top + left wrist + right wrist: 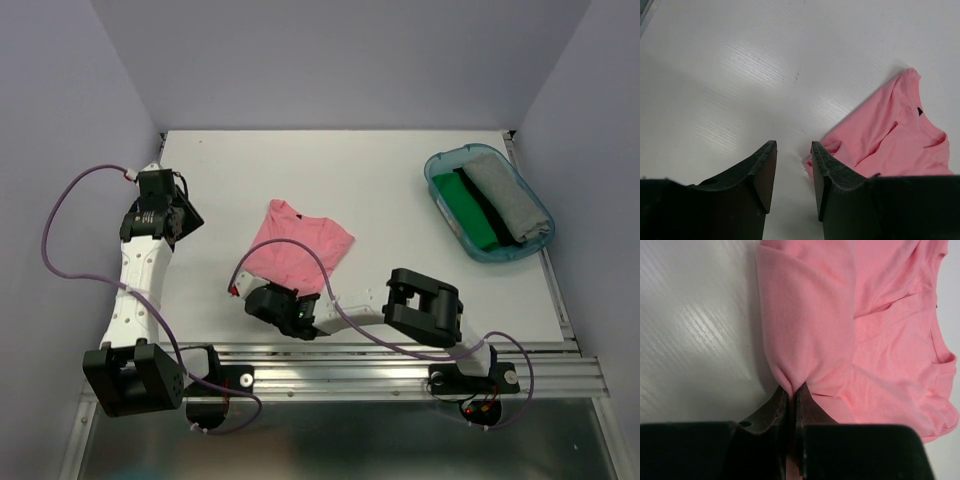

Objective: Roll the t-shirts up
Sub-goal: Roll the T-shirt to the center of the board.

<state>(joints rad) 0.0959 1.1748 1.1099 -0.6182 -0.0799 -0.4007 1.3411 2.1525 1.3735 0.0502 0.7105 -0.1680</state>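
Note:
A salmon-pink t-shirt (297, 245) lies folded flat on the white table, near the middle. My right gripper (262, 297) is at its near edge, shut on a pinch of its folded fabric (792, 389); the shirt (880, 330) spreads away to the right in the right wrist view. My left gripper (185, 215) is open and empty at the left, apart from the shirt; in the left wrist view (792, 155) the pink shirt (895, 140) lies to the right of its fingers. A grey t-shirt (510, 195) and a green t-shirt (470, 205) lie folded in the tub.
A teal see-through plastic tub (440, 165) stands at the back right of the table (380, 170). A metal rail (400, 370) runs along the near edge. Purple walls close in the left, back and right sides.

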